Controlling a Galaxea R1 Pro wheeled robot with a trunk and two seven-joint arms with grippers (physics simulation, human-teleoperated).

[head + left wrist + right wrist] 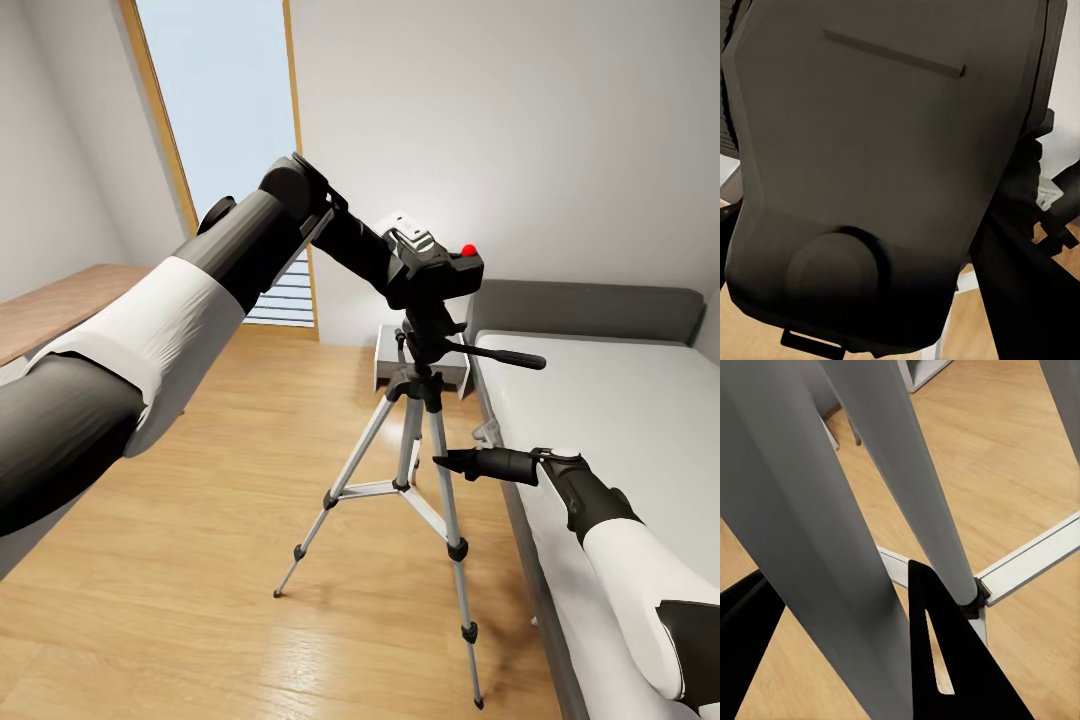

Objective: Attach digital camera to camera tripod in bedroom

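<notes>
Bedroom (500,120), grey-walled, with a wood-framed tall window (215,100) at the back, a light wood floor (200,560) and a grey-headboard bed (620,400) along the right side. Edge of a wood-topped desk (60,300) at far left.

Standing mid-floor just beside the bed: the camera tripod (420,450), upright, long axis vertical, three silver-grey legs splayed, black head up top with its long handle pointing toward the bed.

Reaching in from the left, the left arm, with the left gripper (405,262) closed on the digital camera (445,270). Camera held directly above the tripod head, roughly level, red dot uppermost, underside at or just over the mounting plate; contact or a small gap, impossible to say. Seen close from the left wrist, the camera's (870,165) dark body pressed against the lens.

Lower down, the right gripper (452,463), fingers spread either side of the tripod leg nearest the bed, apparently not clamped on it; one black fingertip (937,660) just beside the grey leg (810,547) in the right wrist view.

Judged from this: the left arm alone placed for the coming move, a short straight descent along the tripod's vertical axis, camera base square to the head. Right arm positioned to steady the stand.
</notes>
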